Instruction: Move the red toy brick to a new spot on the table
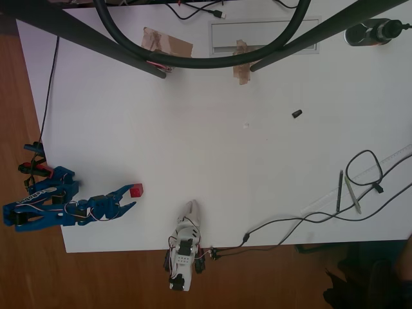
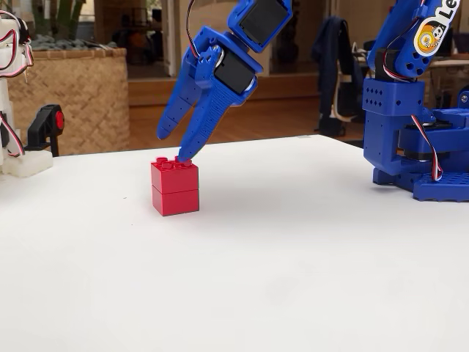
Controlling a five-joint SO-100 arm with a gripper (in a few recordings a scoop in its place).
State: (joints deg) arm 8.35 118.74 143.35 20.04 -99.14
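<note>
White tabletop (image 2: 293,279) runs bare in front of you in the fixed view, with a sunlit room beyond. Nearest stands the red toy brick (image 2: 175,188), upright on the table, studs up. Just above it, at about 1 o'clock, your gripper (image 2: 176,146) hangs with its fingers about half open, one tip touching the studs and nothing held. In the overhead view the brick (image 1: 136,190) sits near the table's lower-left edge, at the fingertips. You look to be at the approach-to-grasp step. Next you'd likely need to line the fingers up with the brick, drop them either side of it, then close.
</note>
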